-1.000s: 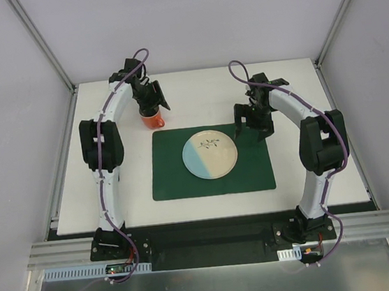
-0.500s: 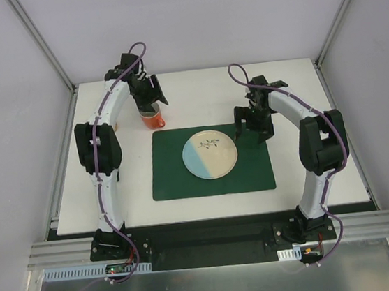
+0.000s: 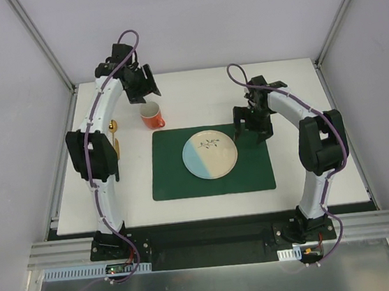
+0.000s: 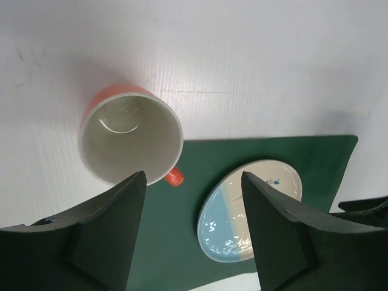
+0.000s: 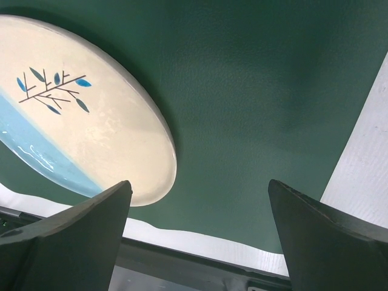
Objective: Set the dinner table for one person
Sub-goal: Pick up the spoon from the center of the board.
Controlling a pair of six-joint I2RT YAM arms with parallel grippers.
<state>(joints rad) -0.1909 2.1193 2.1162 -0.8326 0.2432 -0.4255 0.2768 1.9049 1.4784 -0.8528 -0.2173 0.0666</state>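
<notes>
An orange cup point(image 3: 152, 115) with a white inside stands upright on the white dinner table point(image 3: 309, 167), just beyond the far-left corner of the green placemat point(image 3: 177, 179). My left gripper point(image 3: 145, 86) hangs open and empty above and behind the cup. In the left wrist view the cup point(image 4: 130, 139) lies beyond the left finger point(image 4: 115, 224), apart from it. A blue-and-cream plate point(image 3: 209, 154) with a twig drawing lies in the middle of the placemat. My right gripper point(image 3: 252, 130) is open and empty, low over the placemat point(image 5: 254, 109) right of the plate point(image 5: 79, 127).
A gold piece of cutlery point(image 3: 112, 127) lies on the table at the left, partly hidden behind the left arm. Grey walls and metal rails close in the table on three sides. In the left wrist view the plate point(image 4: 251, 209) and placemat point(image 4: 182, 242) show below the open gripper point(image 4: 193, 177).
My left gripper has risen and drawn back to the far left, away from the cup, which stays where it stood. The gold cutlery has come into view. The right gripper has hardly moved.
</notes>
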